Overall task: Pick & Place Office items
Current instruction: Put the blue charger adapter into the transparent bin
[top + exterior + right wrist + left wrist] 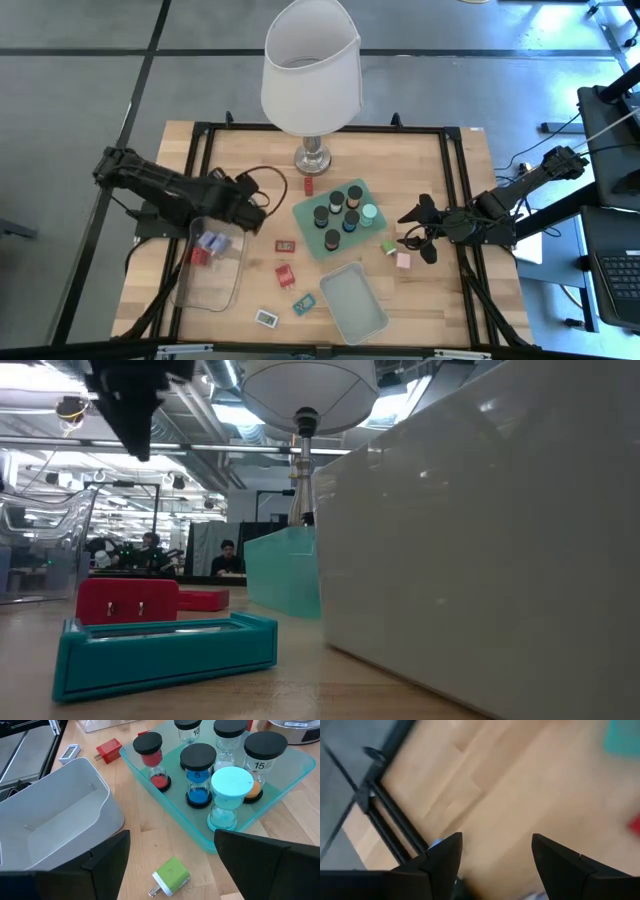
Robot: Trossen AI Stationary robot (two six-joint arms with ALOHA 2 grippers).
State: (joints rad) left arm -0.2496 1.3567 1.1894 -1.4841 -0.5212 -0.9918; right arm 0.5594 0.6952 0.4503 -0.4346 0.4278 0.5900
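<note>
My left gripper (258, 212) (497, 851) is open and holds nothing, above the table at the clear bin's (210, 265) far right corner. A lavender block (211, 240) and a red block (200, 256) lie in the bin. My right gripper (418, 230) (171, 837) is open, with its fingers well above and just short of a green block (171, 876) (387, 246) on the table, touching nothing. A pink block (403, 260) lies close by. Several timers (199, 775) stand in the mint tray (340, 215). Red (285, 275), teal (305, 303) (165, 650) and white (266, 317) rectangles lie on the wood.
A white-shaded lamp (310, 75) stands at the far edge, with a small red item (309, 185) by its base. A pale tray (353, 300) (55, 815) sits near the front, beside the right gripper. A black frame (455, 200) borders the table. People show in the room behind.
</note>
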